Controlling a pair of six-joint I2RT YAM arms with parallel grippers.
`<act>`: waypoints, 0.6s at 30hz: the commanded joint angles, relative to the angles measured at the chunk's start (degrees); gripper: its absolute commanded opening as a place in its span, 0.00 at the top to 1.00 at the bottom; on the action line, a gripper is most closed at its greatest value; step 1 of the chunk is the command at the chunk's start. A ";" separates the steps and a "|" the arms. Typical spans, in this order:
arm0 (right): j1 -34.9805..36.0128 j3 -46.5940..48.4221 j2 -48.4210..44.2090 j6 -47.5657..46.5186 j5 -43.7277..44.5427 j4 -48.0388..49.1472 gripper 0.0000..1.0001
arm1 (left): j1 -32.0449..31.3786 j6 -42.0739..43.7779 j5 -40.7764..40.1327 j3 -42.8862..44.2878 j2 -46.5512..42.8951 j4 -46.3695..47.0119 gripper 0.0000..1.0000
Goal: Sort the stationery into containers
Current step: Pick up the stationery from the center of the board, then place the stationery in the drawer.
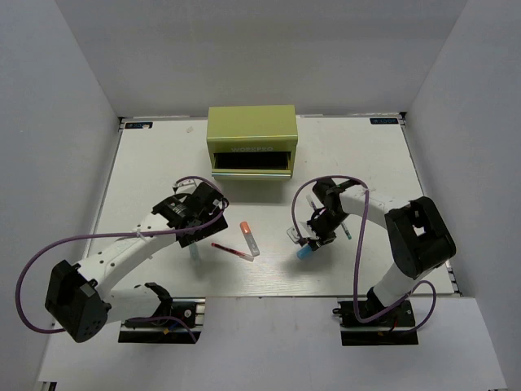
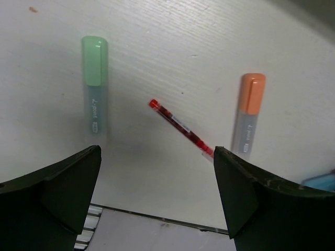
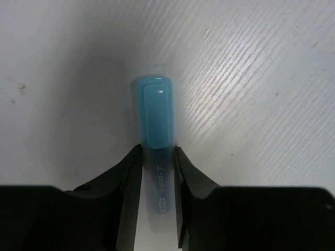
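Marker first: the light blue marker (image 3: 157,112) lies flat on the desk (image 1: 163,163). Its long axis runs straight out between the fingers of my right pincer (image 3: 158,149), cap away from me. The jaws press its barrel on both sides just behind the cap. My right arm is the nearer one. The cabinet (image 1: 251,122) stands farther back, one drawer (image 1: 251,160) open. My left pincer (image 2: 157,152) gapes wide above one pale green marker (image 2: 95,83), one red pen (image 2: 180,125) and one orange-capped marker (image 2: 250,112). One thin pale pen (image 1: 348,230) lies by my right arm; a second I cannot make out.
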 commanded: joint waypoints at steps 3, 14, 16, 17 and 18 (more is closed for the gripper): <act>0.09 10.10 -5.14 9.49 -7.73 -8.55 0.98 | 0.36 -1.51 -1.82 -1.03 2.41 -3.13 0.01; 4.57 29.45 -6.14 46.54 -4.99 21.74 0.99 | 2.64 -2.03 -4.81 -3.49 6.09 -1.73 0.01; 5.27 31.89 -4.46 49.44 -2.32 25.20 0.99 | 3.52 -1.42 -4.82 -4.01 6.63 -1.03 0.01; 5.89 32.78 -1.15 49.80 1.18 25.99 0.99 | 4.39 -0.81 -4.82 -4.02 7.24 -1.03 0.01; 5.98 33.75 -0.07 50.76 2.26 27.57 0.99 | 5.18 -0.11 -4.82 -4.02 7.24 -0.24 0.01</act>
